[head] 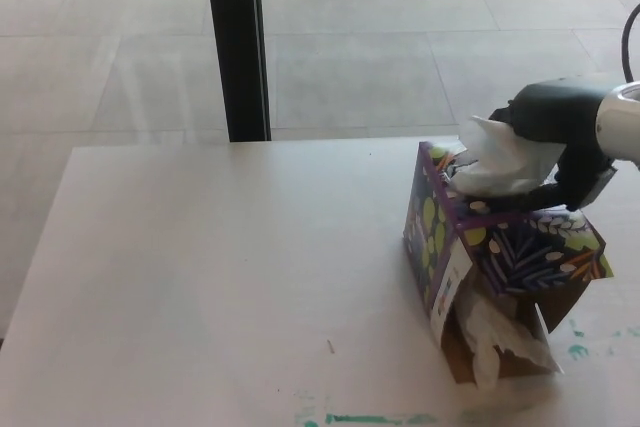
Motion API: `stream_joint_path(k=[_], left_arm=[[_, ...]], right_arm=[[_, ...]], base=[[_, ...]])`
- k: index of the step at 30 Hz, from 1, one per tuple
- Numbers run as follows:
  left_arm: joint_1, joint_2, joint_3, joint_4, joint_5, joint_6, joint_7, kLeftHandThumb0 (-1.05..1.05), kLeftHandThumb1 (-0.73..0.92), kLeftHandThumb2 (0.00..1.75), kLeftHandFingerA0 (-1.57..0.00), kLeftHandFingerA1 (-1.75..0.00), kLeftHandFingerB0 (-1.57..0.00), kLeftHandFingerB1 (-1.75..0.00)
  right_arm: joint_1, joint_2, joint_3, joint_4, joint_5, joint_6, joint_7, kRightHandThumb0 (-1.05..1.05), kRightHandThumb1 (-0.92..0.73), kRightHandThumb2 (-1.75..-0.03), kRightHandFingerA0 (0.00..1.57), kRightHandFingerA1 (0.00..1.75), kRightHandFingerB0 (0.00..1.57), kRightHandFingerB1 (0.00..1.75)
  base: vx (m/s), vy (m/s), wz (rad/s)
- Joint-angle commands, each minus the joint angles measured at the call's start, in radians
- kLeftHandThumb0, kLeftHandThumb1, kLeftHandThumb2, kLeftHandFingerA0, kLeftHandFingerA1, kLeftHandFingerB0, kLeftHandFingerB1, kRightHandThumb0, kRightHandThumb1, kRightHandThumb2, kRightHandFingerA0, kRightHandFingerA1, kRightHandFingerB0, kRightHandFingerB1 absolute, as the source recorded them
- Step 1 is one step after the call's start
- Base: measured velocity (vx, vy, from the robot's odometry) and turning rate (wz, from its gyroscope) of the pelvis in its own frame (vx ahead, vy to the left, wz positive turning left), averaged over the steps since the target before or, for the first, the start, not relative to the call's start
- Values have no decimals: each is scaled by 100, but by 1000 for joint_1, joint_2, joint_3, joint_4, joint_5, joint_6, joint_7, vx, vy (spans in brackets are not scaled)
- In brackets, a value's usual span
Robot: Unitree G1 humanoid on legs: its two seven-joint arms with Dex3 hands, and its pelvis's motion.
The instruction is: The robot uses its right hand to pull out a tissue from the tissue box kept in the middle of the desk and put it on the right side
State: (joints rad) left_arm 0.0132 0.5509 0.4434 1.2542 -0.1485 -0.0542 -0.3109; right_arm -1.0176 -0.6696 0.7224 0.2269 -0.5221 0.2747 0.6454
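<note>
We count one tissue box (pixel 500 247) on the surface (pixel 220 277). Two bunches of tissue: one white tissue (pixel 500 162) at the box top, one crumpled tissue wad (pixel 497 337) spilling from the torn lower side. One robot hand (pixel 560 142) in view, the right. One black post (pixel 236 42) behind the surface. A few green paint marks (pixel 370 418) near the front edge.

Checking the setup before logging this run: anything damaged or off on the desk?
Yes. The tissue box is torn open on its near side, with crumpled tissue spilling out at the bottom. Green marks smear the desk near its front edge.
</note>
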Motion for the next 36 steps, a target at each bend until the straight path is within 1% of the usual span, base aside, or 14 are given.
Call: stream_joint_path(k=[1,2,3,4,5,9,10,11,14,20,25,30,33,36], left_arm=[[25,40,-24,-14,6,-32,-67,-42,73,62,-50,-60,-49,-48],[31,39,-4,-13,-16,-21,-84,-42,74,62,-48,-61,-49,-49],[32,39,-1,-13,-19,-19,-85,-42,74,62,-48,-61,-49,-49],[33,38,-5,-13,-13,-26,-74,-41,71,61,-52,-59,-53,-48],[33,36,-8,-11,-8,-30,-64,-43,75,63,-48,-61,-48,-46],[42,27,8,-12,-26,-44,-82,-42,78,64,-47,-60,-45,-47],[41,28,8,-10,-25,-42,-79,-44,78,66,-46,-60,-45,-47],[42,28,2,-9,-17,-53,-71,-43,77,66,-47,-59,-45,-46],[47,26,-7,-6,-6,-58,-58,-44,83,66,-51,-61,-48,-45],[46,19,16,-5,-29,-47,-57,-46,89,66,-51,-60,-49,-44],[58,18,5,-8,-15,-69,-50,-52,89,66,-52,-63,-50,-44],[53,12,31,-4,-43,-35,-50,-53,87,65,-50,-60,-49,-45],[61,10,30,-3,-39,-36,-38,-53,87,65,-52,-60,-50,-45],[64,4,41,1,-50,-31,-41,-54,87,65,-52,-61,-51,-46]], right_arm=[[77,-62,96,34,-415,-190,-560,-43,-59,-101,119,136,82,112],[100,-59,71,44,-384,-246,-655,-36,-69,-66,94,174,76,103],[102,-58,68,47,-381,-252,-668,-36,-69,-66,94,174,76,103],[104,-56,62,51,-373,-265,-688,-41,-51,-97,122,137,77,105],[107,-54,42,61,-352,-305,-735,-35,-66,-69,93,175,68,129],[114,-61,11,41,-321,-344,-757,-35,-57,-71,92,175,69,133],[116,-61,7,40,-317,-349,-761,-40,-42,-94,120,133,81,105],[115,-60,3,44,-309,-360,-762,-34,-54,-72,95,173,75,117],[124,-58,-4,45,-301,-369,-776,-35,-51,-81,94,175,72,132],[120,-56,-17,71,-285,-420,-823,-35,-49,-83,97,175,80,116],[123,-44,-49,67,-264,-410,-842,-33,-54,-87,96,175,70,144],[139,-50,-83,54,-242,-407,-830,-30,-60,-79,96,175,74,129],[164,-38,-94,86,-252,-444,-951,-30,-58,-76,97,172,79,124],[146,-32,-112,145,-258,-484,-1068,-26,-60,-86,93,175,68,142]], base=[[0,0,0],[0,0,0],[0,0,0],[0,0,0],[0,0,0],[0,0,0],[0,0,0],[0,0,0],[0,0,0],[0,0,0],[0,0,0],[0,0,0],[0,0,0],[0,0,0]])
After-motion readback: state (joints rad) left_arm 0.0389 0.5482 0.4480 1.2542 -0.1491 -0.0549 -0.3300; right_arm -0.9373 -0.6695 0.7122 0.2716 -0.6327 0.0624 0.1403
